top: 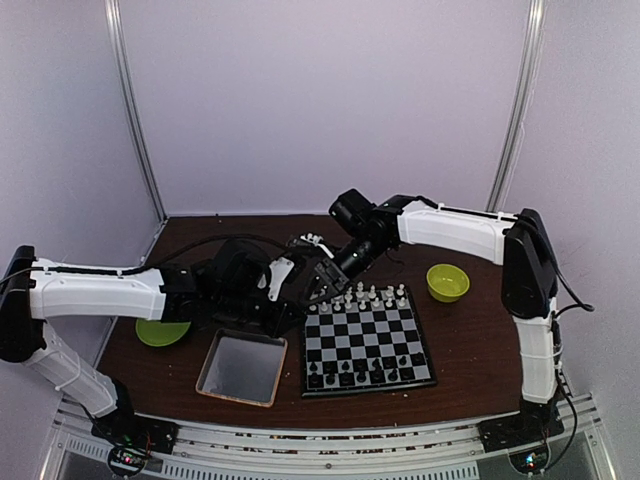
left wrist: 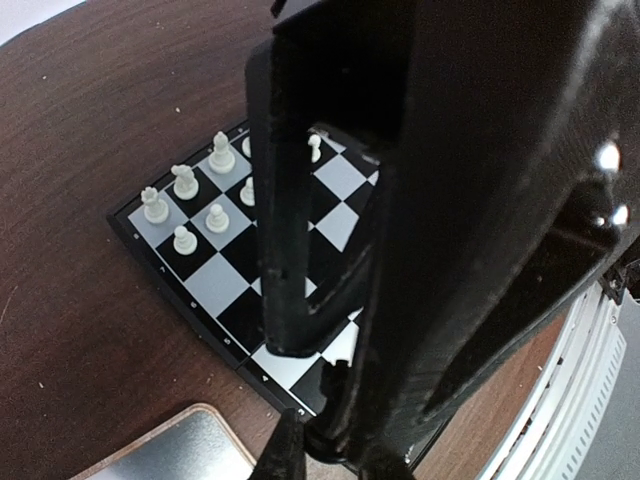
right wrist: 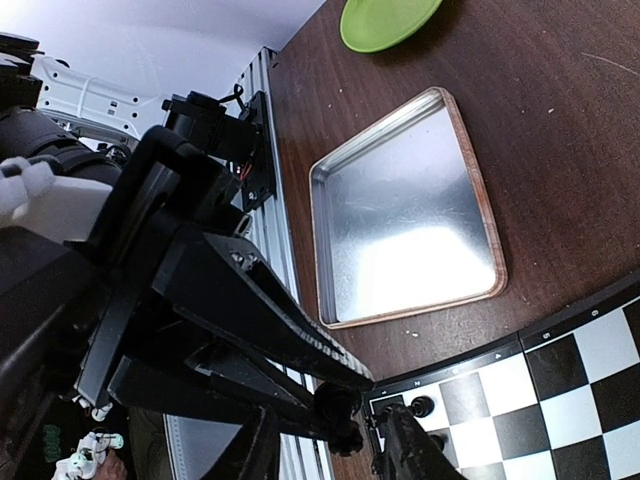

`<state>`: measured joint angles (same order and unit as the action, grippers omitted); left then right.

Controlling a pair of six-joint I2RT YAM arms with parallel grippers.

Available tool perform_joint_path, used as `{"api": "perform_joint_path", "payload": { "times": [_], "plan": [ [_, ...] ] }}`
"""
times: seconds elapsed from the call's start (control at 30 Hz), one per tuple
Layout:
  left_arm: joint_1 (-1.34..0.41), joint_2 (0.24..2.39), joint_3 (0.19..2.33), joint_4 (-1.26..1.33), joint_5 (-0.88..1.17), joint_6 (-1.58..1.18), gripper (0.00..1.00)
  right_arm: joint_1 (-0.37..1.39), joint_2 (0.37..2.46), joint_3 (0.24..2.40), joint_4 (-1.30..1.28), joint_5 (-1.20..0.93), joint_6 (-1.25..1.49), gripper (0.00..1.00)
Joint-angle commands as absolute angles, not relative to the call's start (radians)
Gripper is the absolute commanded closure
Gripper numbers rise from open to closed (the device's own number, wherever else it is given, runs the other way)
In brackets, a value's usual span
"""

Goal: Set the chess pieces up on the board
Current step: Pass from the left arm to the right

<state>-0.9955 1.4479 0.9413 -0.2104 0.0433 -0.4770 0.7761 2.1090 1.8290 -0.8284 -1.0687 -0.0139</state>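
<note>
The board (top: 365, 340) lies at the table's middle. White chess pieces (top: 365, 295) fill its far rows and black chess pieces (top: 350, 375) its near row. Both grippers meet over the board's far left corner. My left gripper (top: 298, 316) is shut on a small black piece (right wrist: 336, 412), seen at its fingertips in the right wrist view. My right gripper (right wrist: 330, 445) is open, its fingers (right wrist: 405, 450) standing apart on either side of that piece. In the left wrist view the right gripper's black body (left wrist: 450, 250) hides much of the board (left wrist: 225, 285); white pieces (left wrist: 185, 180) show behind it.
A shiny metal tray (top: 240, 365) lies left of the board, also in the right wrist view (right wrist: 400, 220). A green plate (top: 162, 330) sits at the left under the left arm. A yellow-green bowl (top: 447, 282) stands right of the board.
</note>
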Motion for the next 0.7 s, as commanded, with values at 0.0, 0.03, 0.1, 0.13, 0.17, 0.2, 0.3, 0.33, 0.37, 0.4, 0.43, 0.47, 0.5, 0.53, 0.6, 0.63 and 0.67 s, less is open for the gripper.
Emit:
{"api": "perform_joint_path", "payload": {
  "times": [0.0, 0.03, 0.1, 0.13, 0.17, 0.2, 0.3, 0.33, 0.37, 0.4, 0.43, 0.47, 0.5, 0.53, 0.6, 0.63, 0.67],
  "plan": [
    [-0.995, 1.451, 0.974, -0.174, 0.052, -0.479, 0.93, 0.788, 2.126, 1.848, -0.81, -1.103, 0.011, 0.65],
    [-0.995, 1.453, 0.975, -0.178, 0.049, -0.479, 0.93, 0.79, 2.125, 1.844, -0.809, -1.104, 0.012, 0.66],
    [-0.995, 1.45, 0.976, -0.185, 0.044, -0.479, 0.93, 0.79, 2.124, 1.835, -0.806, -1.107, 0.014, 0.66],
    [-0.994, 1.45, 0.975, -0.188, 0.039, -0.479, 0.93, 0.79, 2.123, 1.83, -0.804, -1.107, 0.015, 0.68],
    [-0.994, 1.449, 0.976, -0.192, 0.03, -0.48, 0.93, 0.79, 2.121, 1.826, -0.803, -1.107, 0.015, 0.69],
    [-0.994, 1.45, 0.976, -0.199, 0.021, -0.481, 0.93, 0.79, 2.121, 1.823, -0.804, -1.106, 0.015, 0.71],
    [-0.994, 1.449, 0.976, -0.208, 0.005, -0.484, 0.93, 0.79, 2.118, 1.812, -0.799, -1.106, 0.023, 0.73],
    [-0.994, 1.448, 0.976, -0.209, -0.002, -0.488, 0.93, 0.79, 2.116, 1.806, -0.792, -1.107, 0.031, 0.74],
    [-0.994, 1.448, 0.974, -0.211, -0.01, -0.49, 0.93, 0.79, 2.115, 1.799, -0.783, -1.107, 0.04, 0.74],
    [-0.994, 1.447, 0.975, -0.213, -0.019, -0.493, 0.93, 0.791, 2.112, 1.792, -0.773, -1.107, 0.048, 0.74],
    [-0.994, 1.445, 0.976, -0.216, -0.028, -0.495, 0.93, 0.791, 2.112, 1.787, -0.765, -1.107, 0.054, 0.74],
    [-0.994, 1.444, 0.974, -0.217, -0.034, -0.499, 0.93, 0.79, 2.111, 1.784, -0.761, -1.107, 0.058, 0.74],
    [-0.995, 1.441, 0.972, -0.217, -0.042, -0.502, 0.93, 0.79, 2.109, 1.781, -0.76, -1.106, 0.06, 0.75],
    [-0.994, 1.439, 0.971, -0.216, -0.046, -0.505, 0.93, 0.79, 2.106, 1.778, -0.757, -1.103, 0.062, 0.75],
    [-0.994, 1.439, 0.971, -0.223, -0.056, -0.508, 0.93, 0.791, 2.103, 1.771, -0.745, -1.103, 0.071, 0.77],
    [-0.994, 1.438, 0.971, -0.225, -0.056, -0.508, 0.93, 0.79, 2.102, 1.768, -0.742, -1.103, 0.073, 0.78],
    [-0.994, 1.438, 0.97, -0.226, -0.054, -0.509, 0.93, 0.79, 2.101, 1.766, -0.741, -1.105, 0.073, 0.8]
  ]
}}
